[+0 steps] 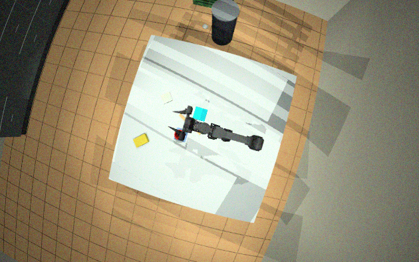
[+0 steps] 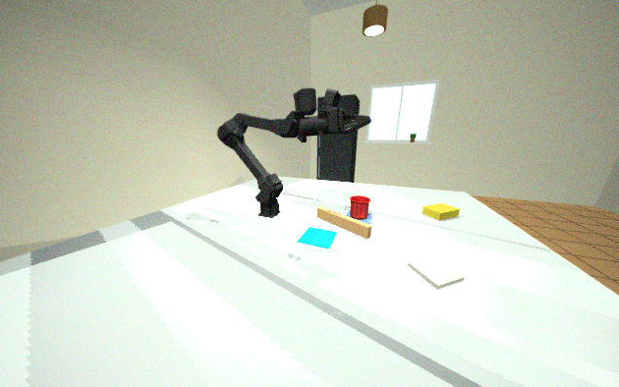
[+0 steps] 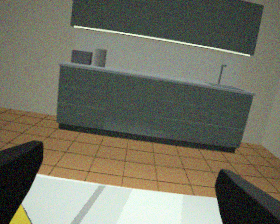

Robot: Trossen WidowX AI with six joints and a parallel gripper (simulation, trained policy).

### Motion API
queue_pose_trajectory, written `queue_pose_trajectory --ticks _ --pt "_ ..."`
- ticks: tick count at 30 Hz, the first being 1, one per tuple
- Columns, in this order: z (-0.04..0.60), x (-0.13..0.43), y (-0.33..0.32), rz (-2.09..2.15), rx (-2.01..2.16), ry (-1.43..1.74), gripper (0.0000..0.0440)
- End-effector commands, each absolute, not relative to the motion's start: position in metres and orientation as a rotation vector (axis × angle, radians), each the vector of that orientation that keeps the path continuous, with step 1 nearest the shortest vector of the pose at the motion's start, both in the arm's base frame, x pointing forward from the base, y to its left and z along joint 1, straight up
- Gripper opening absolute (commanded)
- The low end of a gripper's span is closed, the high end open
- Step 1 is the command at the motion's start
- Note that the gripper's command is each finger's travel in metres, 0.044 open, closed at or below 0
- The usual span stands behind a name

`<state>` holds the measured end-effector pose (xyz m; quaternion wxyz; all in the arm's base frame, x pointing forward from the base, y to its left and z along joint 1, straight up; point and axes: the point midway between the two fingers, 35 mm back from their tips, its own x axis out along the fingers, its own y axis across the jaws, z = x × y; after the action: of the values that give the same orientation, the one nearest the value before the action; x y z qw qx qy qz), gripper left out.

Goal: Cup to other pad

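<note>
Black in the gripper (image 1: 171,119) (image 2: 365,121) (image 3: 130,159): spread wide, pinching nothing, held level high above the wooden bar (image 1: 182,117) (image 2: 344,223). Across the bar from the cyan pad (image 1: 200,114) (image 2: 317,238), see the red cup (image 1: 177,135) (image 2: 360,208), upright on the blue pad (image 2: 365,220). Expect a tipped cup and spilled marbles if brought down off-centre, with one finger striking the rim; expect a knock against the bar if carried too low. Cannot see any marbles. Beware the yellow block (image 1: 141,140) (image 2: 440,211) (image 3: 21,216) on the bar's cup side, and the white tile (image 1: 167,98) (image 2: 436,276) on its cyan side. Find more room above the bar than beside it, well inside the table's (image 1: 189,173) (image 2: 211,319) (image 3: 201,212) edges.
</note>
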<state>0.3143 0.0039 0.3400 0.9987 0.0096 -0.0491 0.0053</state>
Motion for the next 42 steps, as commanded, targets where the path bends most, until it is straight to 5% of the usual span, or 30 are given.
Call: queue_pose_trajectory --ticks 1,14,23,42 --pt "0.341 0.315 0.005 0.014 0.019 -0.096 0.0374" --pt "0.344 0.323 0.012 0.036 0.054 -0.014 0.0045" --pt "0.346 0.333 0.021 0.062 0.132 0.073 0.0134" --pt "0.344 0.353 0.044 0.083 0.329 0.296 0.0121"
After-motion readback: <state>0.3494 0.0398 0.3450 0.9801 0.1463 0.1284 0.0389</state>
